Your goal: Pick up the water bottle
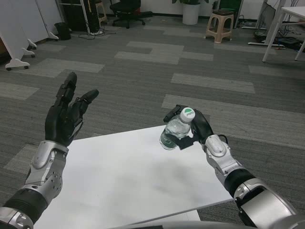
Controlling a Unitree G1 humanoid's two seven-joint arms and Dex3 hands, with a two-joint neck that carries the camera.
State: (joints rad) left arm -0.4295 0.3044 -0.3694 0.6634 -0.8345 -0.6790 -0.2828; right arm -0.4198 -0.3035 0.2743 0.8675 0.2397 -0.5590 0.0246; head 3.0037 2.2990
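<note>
L hand [64, 119] raised off the surface's [119, 181] left edge, fingers spread, holding nothing | R hand [193, 129] wrapped round water bottle [174, 131], fingers clamped on body | bottle tilted, clear of surface, above its far edge

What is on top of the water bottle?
A white cap with a green mark sits on top of the water bottle. The right hand grips the bottle, and its fingers cover part of the side, so that part stays hidden.
</note>
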